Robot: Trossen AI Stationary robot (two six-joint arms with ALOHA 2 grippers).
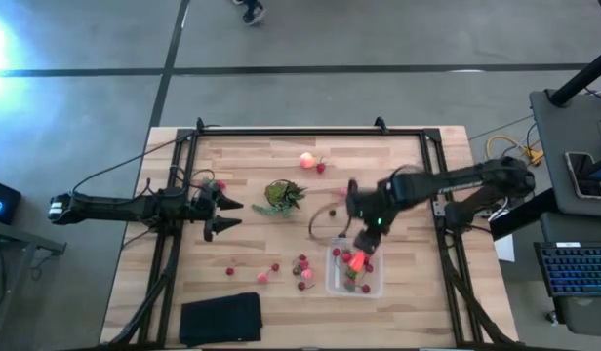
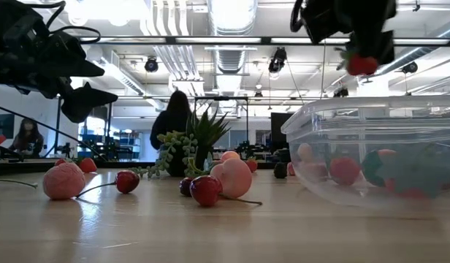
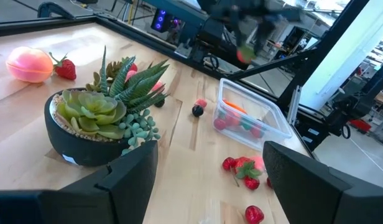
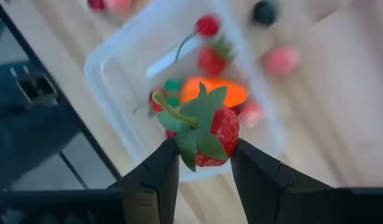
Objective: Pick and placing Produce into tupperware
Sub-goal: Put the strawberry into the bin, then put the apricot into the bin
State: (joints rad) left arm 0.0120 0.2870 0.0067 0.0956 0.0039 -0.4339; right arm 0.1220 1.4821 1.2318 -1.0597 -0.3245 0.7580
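My right gripper [image 4: 204, 146] hangs over the clear tupperware [image 1: 377, 285], shut on a red strawberry [image 4: 217, 132] with a green leafy cap. The low view shows that strawberry [image 2: 362, 64] well above the box rim [image 2: 371, 109]. Several pieces lie in the tupperware [image 4: 117, 81], among them an orange-red one [image 4: 213, 92] and a cherry [image 4: 207, 26]. Loose berries [image 1: 302, 265] and a peach-pink piece [image 1: 307, 159] rest on the wooden table. My left gripper [image 1: 234, 214] waits open at the table's left, facing a potted succulent [image 3: 98, 124]. My right gripper pinches the strawberry's red body [image 4: 230, 130] between its two fingers [image 4: 160, 171], one on each side. The fingers slant steeply down from above. The berry is lifted clear over the tupperware, its leafy cap and stem [image 4: 173, 112] turned up toward the wrist.
The potted succulent [image 1: 281, 195] stands mid-table between the arms. A flat black pad [image 1: 220, 318] lies at the near left. A cable loop [image 1: 325, 219] hangs from my right wrist. A black frame [image 1: 310, 132] rims the table. A person [image 2: 174, 117] stands in the room beyond.
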